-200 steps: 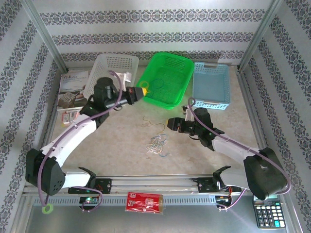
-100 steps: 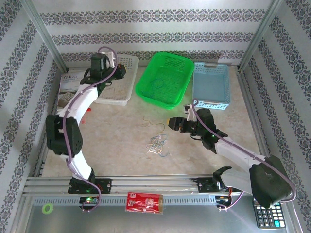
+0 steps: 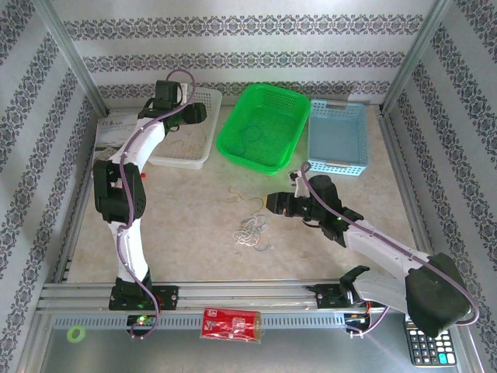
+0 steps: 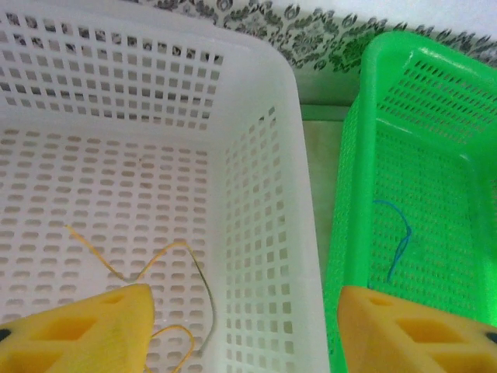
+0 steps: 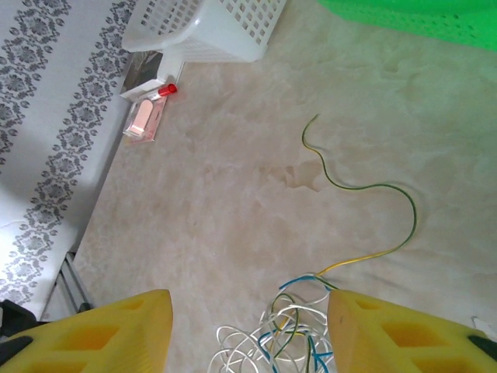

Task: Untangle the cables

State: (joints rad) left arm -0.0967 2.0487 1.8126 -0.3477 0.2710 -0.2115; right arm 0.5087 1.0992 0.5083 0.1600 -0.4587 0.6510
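A tangle of whitish, blue, green and yellow cables [image 3: 252, 231] lies on the table's middle; in the right wrist view the tangle [image 5: 287, 342] sits between my fingers, and a green-yellow strand [image 5: 373, 186] trails away from it. My right gripper [image 3: 272, 202] [image 5: 248, 311] hovers open just right of the pile. My left gripper [image 3: 190, 115] [image 4: 245, 311] is open over the right wall of the white basket [image 3: 182, 116] [image 4: 264, 233], holding nothing. A yellow cable [image 4: 186, 256] lies in that basket. A blue cable [image 4: 400, 233] lies in the green basket [image 3: 260, 124] [image 4: 353, 217].
A blue basket [image 3: 338, 136] stands right of the green one. A booklet [image 3: 116, 136] lies at the far left, and a small red-capped item [image 5: 147, 116] lies near the white basket. A red packet [image 3: 231, 322] and a calculator [image 3: 425, 342] sit by the near rail.
My left arm swung from the green basket's left rim over to the white basket and stretched out. My right gripper barely shifted beside the tangle.
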